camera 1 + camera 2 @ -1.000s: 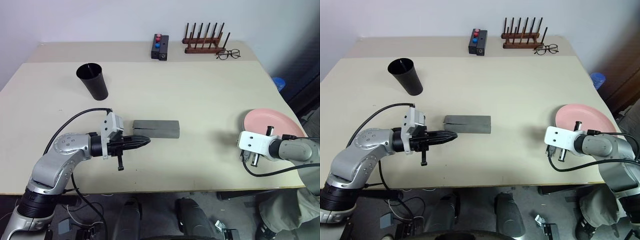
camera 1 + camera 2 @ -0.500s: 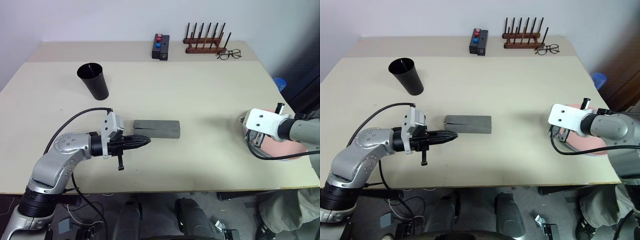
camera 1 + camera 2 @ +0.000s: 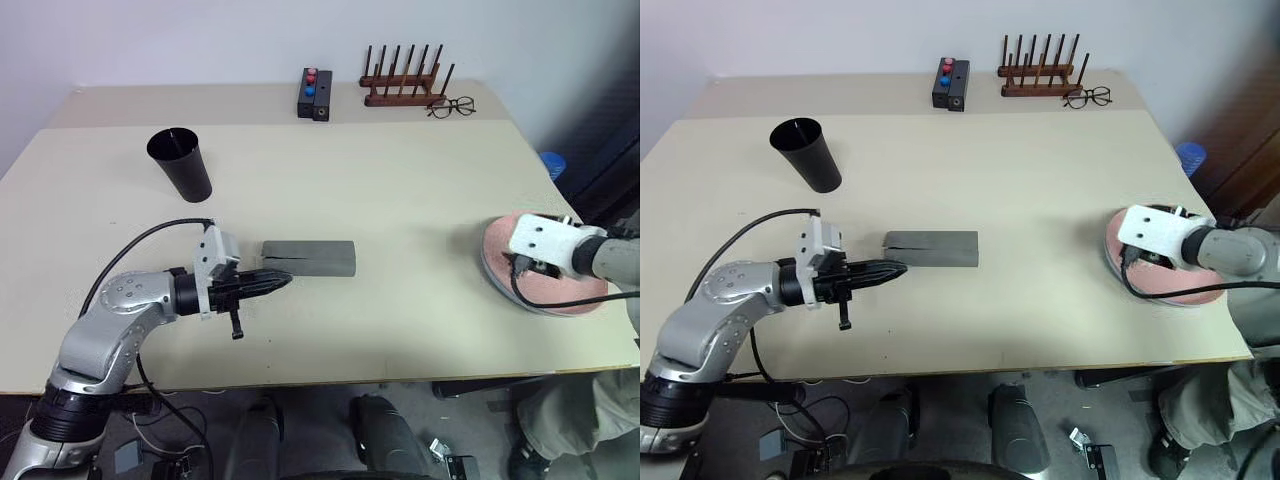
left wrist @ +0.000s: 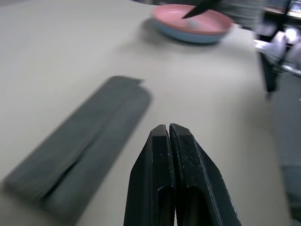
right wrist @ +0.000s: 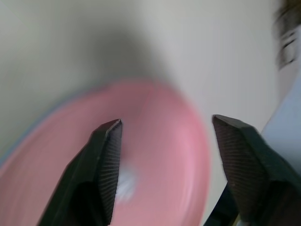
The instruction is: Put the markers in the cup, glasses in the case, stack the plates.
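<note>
The grey case [image 3: 310, 257] is lying closed and flat just ahead of the left gripper [image 3: 284, 280]. The black cup [image 3: 181, 164] is standing upright, well beyond that claw. The pink plate [image 5: 155, 155] is sitting stacked on the blue plate [image 4: 176, 32], directly beneath the parted right gripper [image 5: 164, 141].

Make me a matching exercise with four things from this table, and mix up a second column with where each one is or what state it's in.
Things:
1. cup
2. case
3. pink plate
4. left gripper

Descriptions:
A. shut, empty, tip beside the grey box
B. upright, far left of the table
C. closed, lying flat mid-table
D. sits on the blue plate, under the open right gripper

Pairs: 1-B, 2-C, 3-D, 4-A
</note>
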You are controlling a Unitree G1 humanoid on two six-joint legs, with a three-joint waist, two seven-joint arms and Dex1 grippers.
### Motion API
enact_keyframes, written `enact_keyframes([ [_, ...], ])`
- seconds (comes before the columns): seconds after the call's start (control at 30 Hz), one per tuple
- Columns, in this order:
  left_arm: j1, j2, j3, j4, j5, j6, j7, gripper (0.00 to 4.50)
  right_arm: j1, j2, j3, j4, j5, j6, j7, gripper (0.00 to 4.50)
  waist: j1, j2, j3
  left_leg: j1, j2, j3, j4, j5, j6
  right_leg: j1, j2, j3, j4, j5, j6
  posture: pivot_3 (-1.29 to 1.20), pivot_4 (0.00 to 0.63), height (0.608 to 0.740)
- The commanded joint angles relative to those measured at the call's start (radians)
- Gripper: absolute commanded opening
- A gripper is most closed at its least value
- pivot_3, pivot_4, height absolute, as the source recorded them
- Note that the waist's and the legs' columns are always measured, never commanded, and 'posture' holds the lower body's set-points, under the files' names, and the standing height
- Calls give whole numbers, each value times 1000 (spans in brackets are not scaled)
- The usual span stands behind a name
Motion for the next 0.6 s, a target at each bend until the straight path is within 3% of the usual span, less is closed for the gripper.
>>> enact_keyframes([
  [0.03, 42, 35, 135, 11, 22, -39, 54, 0, -74, 80, -18, 14, 90, -9, -10, 2790, 1, 0, 0, 0, 0, 0, 0, 0, 0, 0, 0, 0, 0, 0, 0, 0, 150, 738],
  [0.2, 147, 24, 320, 87, 75, -91, 190, 0, -150, 250, -65, 5, 326, 43, 42, 2790, 1, 0, 0, 0, 0, 0, -1, 0, 0, 0, 0, 0, 0, 0, 0, 0, 150, 738],
  [0.3, 217, 7, 394, 114, 97, -120, 242, 0, -161, 291, -62, 19, 406, 68, 87, 2790, 4, 0, 0, 0, 0, 0, -1, 0, 0, 0, 0, 0, 0, 0, 0, 0, 150, 738],
  [0.6, 303, -48, 443, -4, 99, -86, 377, 0, -247, 342, 2, 217, 428, 24, 153, 2790, 5, -1, 0, 0, 0, 0, 0, 0, 0, 1, 0, 0, -1, 0, -1, 0, 150, 738],
])
